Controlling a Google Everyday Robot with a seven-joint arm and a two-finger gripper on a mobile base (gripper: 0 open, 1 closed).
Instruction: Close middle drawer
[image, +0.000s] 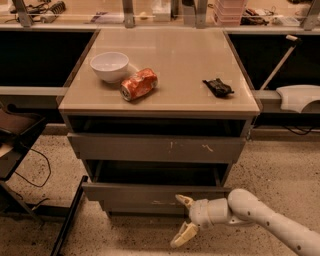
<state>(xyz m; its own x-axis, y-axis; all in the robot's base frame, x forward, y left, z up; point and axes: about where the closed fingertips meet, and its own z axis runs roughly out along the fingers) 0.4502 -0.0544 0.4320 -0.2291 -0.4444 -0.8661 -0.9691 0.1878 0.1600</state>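
Pale two-fingered claw (181, 218) hangs low in front of the cabinet, right of centre, at the end of a white rounded arm (270, 220) that reaches in from the lower right. Its fingers are spread wide, one pointing up and one down, with nothing between them. The upper fingertip (184, 200) shows in front of the wide grey-brown front panel of the middle drawer (145, 191); whether it is touching cannot be told.

That drawer stands partly pulled out, its plain front forward of the cabinet body and a dark gap open above it. Above it sits another grey drawer front with pale scratch marks (157, 148), also standing out from the body. Just below the middle drawer a slightly narrower grey front (135, 206) shows.

On the beige, smooth-topped table (185, 55) that forms the cabinet's top rest a white round bowl (109, 66) at the left, a crushed orange-red drinks can (139, 84) lying on its side just beside it, and a small crumpled black object (217, 87) well apart at the right. A speckled stone floor (280, 165) spreads around the cabinet.
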